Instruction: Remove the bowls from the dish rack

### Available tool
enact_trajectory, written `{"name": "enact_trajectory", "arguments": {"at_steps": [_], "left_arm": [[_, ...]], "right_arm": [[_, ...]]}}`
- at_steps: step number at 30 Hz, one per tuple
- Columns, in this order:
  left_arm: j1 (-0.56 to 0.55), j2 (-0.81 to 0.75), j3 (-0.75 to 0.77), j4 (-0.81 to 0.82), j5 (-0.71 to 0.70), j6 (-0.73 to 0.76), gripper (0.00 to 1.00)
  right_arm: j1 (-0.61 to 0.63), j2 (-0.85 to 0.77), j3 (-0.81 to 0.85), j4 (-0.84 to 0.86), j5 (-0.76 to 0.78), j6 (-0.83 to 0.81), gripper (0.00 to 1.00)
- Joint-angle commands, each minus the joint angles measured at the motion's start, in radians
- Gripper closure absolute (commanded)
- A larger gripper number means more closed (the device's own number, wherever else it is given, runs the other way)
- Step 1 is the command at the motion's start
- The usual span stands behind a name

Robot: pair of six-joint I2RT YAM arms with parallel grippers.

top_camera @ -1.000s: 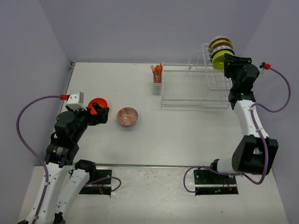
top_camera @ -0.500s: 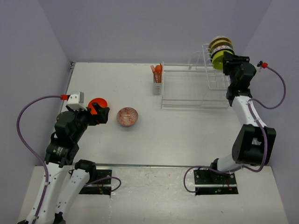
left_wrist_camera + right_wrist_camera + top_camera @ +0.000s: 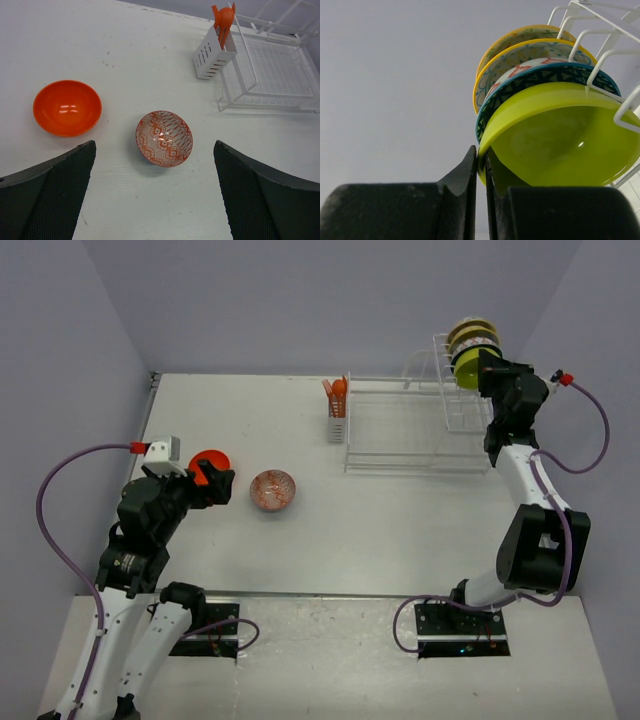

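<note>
Several bowls stand on edge in the tall slotted part of the white dish rack (image 3: 410,435). Nearest is the lime-green bowl (image 3: 565,135), behind it a dark blue patterned bowl (image 3: 545,75) and further ones. My right gripper (image 3: 481,157) is shut on the lime-green bowl's rim, one finger on each side of it; from above it sits at the rack's right end (image 3: 487,368). On the table lie a plain orange bowl (image 3: 67,107) and an orange-red patterned bowl (image 3: 164,138). My left gripper (image 3: 155,195) hangs open above the table, just left of the patterned bowl.
A small white cutlery basket (image 3: 213,53) with orange utensils (image 3: 223,17) hangs on the rack's left end. The rack's low flat section (image 3: 270,70) holds nothing. Purple walls close in behind and at both sides.
The right gripper's fingers have closed onto the lime-green bowl's rim. The left arm and the bowls on the table have not moved.
</note>
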Motion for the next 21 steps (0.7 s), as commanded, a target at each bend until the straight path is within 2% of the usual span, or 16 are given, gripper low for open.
{"name": "enact_trajectory", "arguments": {"at_steps": [1, 2, 21], "left_arm": [[-0.004, 0.001, -0.012, 0.023, 0.016, 0.017, 0.0], [-0.004, 0.001, -0.012, 0.023, 0.016, 0.017, 0.0], [-0.004, -0.003, -0.012, 0.022, 0.016, 0.017, 0.0]], "right_arm": [[-0.01, 0.014, 0.0, 0.057, 0.038, 0.037, 0.97], [-0.011, 0.014, -0.005, 0.06, 0.04, 0.04, 1.0], [-0.034, -0.041, -0.108, 0.338, 0.021, 0.12, 1.0]]}}
